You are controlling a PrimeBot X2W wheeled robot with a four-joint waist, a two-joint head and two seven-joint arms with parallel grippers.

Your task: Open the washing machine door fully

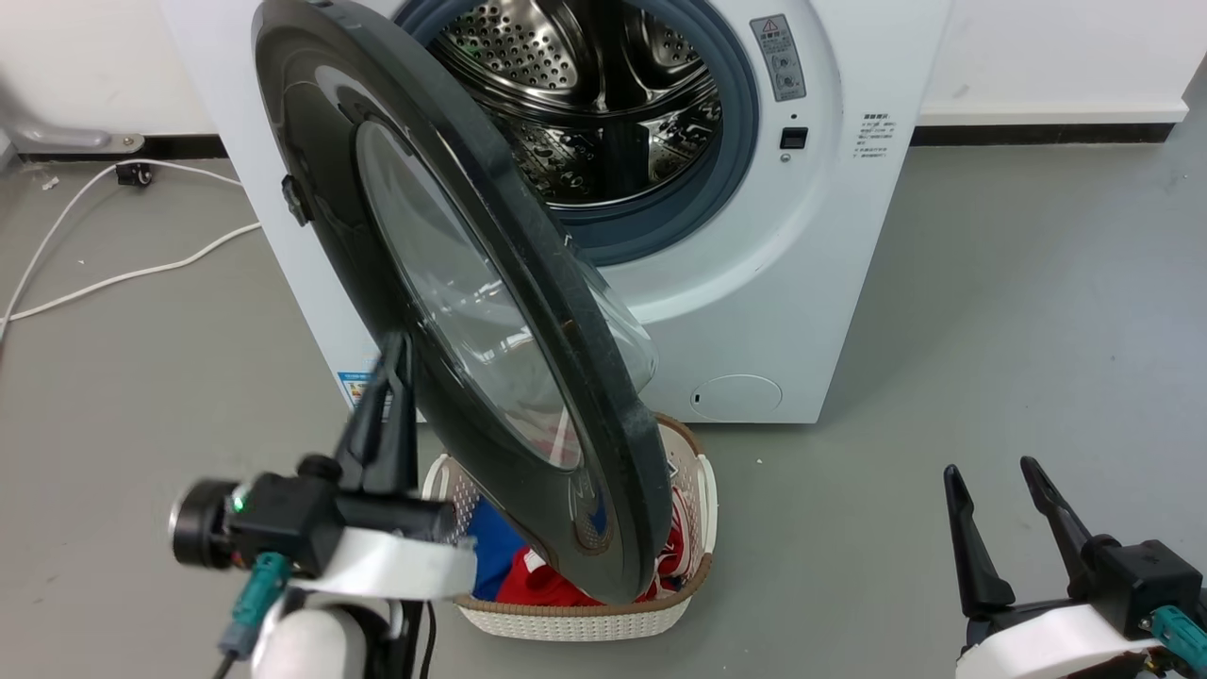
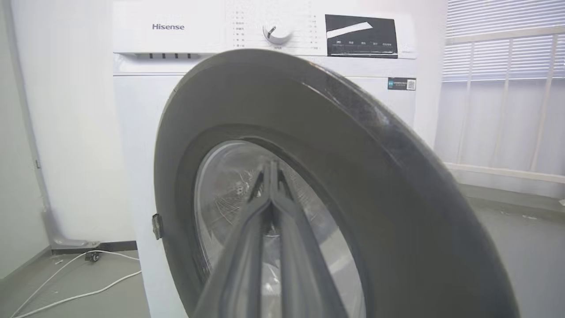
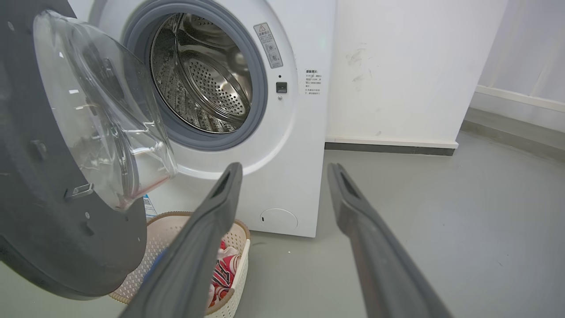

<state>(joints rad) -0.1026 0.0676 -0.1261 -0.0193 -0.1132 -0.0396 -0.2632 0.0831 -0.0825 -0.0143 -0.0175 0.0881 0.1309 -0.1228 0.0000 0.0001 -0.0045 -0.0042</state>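
Washing machine door (image 1: 490, 311) stands half open; the opening step is in hand.
Left gripper (image 1: 398, 354), fingers together and empty, points at its outer face; right gripper (image 1: 990, 467) hangs spread, empty. Next, I think, the door needs a wider swing.

The door (image 1: 443, 283) hides much of the laundry basket (image 1: 705, 500) behind it, and the head view's top edge clips its rim. Whether the left tool (image 1: 396, 351) touches the door is unclear. The print on the warning label (image 1: 779, 57) is too small to read.
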